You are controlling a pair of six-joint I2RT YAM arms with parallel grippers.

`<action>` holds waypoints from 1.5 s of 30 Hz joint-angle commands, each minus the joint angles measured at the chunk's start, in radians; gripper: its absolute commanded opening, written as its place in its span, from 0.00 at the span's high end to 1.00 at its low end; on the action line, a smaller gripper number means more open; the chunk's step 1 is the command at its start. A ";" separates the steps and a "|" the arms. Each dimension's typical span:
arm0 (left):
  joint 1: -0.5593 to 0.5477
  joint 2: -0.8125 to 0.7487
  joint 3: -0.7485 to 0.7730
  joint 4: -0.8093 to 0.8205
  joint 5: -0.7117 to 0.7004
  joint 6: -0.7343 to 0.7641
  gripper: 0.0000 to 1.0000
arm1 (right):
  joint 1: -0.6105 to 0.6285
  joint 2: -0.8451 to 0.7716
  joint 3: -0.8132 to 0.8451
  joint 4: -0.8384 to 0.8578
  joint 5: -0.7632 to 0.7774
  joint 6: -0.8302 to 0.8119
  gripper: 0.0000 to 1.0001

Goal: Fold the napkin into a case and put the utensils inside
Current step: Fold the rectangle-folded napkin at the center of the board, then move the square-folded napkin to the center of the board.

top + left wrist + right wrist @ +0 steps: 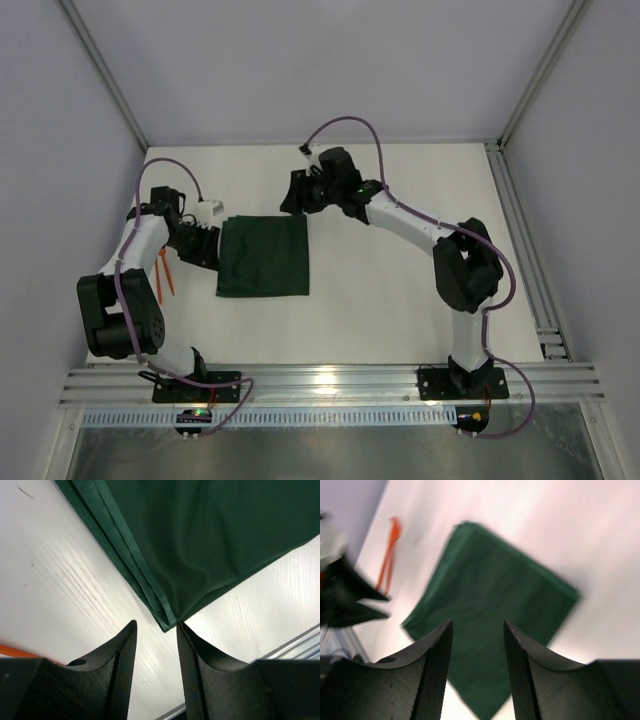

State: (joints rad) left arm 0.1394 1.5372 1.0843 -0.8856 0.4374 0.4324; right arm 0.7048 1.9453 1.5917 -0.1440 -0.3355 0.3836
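Observation:
The dark green napkin [263,255] lies flat on the white table, folded into a squarish shape with layered hems along one edge [200,540]. My left gripper [213,248] is open and empty at the napkin's left edge. In the left wrist view one napkin corner sits just beyond its fingertips [156,624]. My right gripper [293,200] is open and empty, raised over the napkin's far right corner, with the cloth [490,625] below its jaws [477,622]. The orange utensils [165,272] lie left of the napkin beside the left arm, and also show in the right wrist view [387,562].
Metal rails run along the table's near edge [330,385] and right edge [525,250]. White walls enclose the back and sides. Purple cables [345,125] loop over both arms.

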 commanded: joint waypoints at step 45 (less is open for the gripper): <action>-0.129 0.029 0.015 -0.122 0.112 0.109 0.63 | -0.206 -0.420 -1.093 0.437 0.026 0.333 0.76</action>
State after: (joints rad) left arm 0.0422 1.5604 1.0660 -0.9855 0.5049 0.5179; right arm 0.4946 1.6173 0.5640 0.3141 -0.3553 0.7391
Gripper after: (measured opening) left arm 0.372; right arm 0.183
